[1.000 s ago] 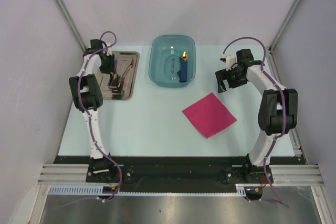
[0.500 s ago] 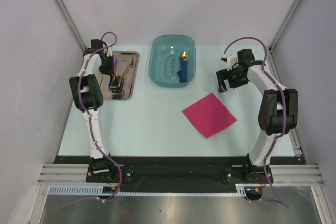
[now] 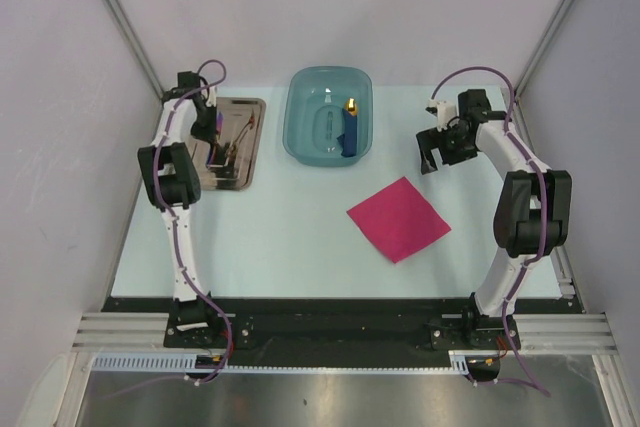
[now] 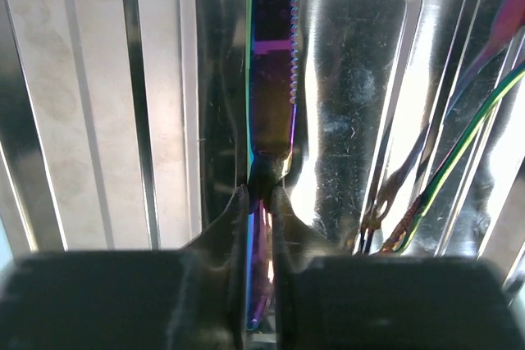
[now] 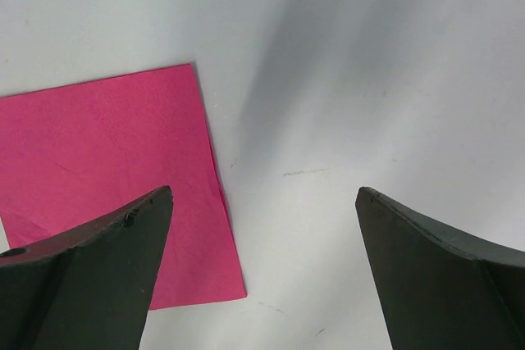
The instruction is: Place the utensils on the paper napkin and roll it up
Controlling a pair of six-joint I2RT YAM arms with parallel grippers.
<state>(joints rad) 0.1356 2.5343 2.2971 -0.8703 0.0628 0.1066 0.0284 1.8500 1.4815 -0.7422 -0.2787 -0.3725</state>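
**Top view, with both wrist views.** The table [image 3: 300, 237] fills your field, with the left arm [image 3: 172, 177] along its 9 o'clock edge and the right arm [image 3: 525, 197] along its 3 o'clock edge.

The teal basin [image 3: 300, 97] stands at 12 o'clock. A chunky blue object with a yellow tip [image 3: 351, 127] lies against its 3 o'clock wall.

The metal tray [image 3: 248, 152] lies at 10 o'clock, just beside the basin and apart from it.

The paper napkin [image 3: 398, 218] lies flat and unrolled at about 4 o'clock from the table's centre, turned corner-on to you. It carries nothing. The right wrist view shows a large part of it at 8 o'clock.

The utensils [image 3: 238, 137] all lie in the tray, well apart from the napkin.

The left gripper [image 4: 260, 198] is over the tray. Its jaws are nearly closed and pinch the handle of a knife [image 4: 272, 63], whose serrated blade points to 12 o'clock in the left wrist view. The other thin pieces lie at 3 o'clock of it.

The right gripper [image 3: 430, 159] hangs at 2 o'clock, above bare table just beyond the napkin. Its jaws are spread wide and hold nothing.
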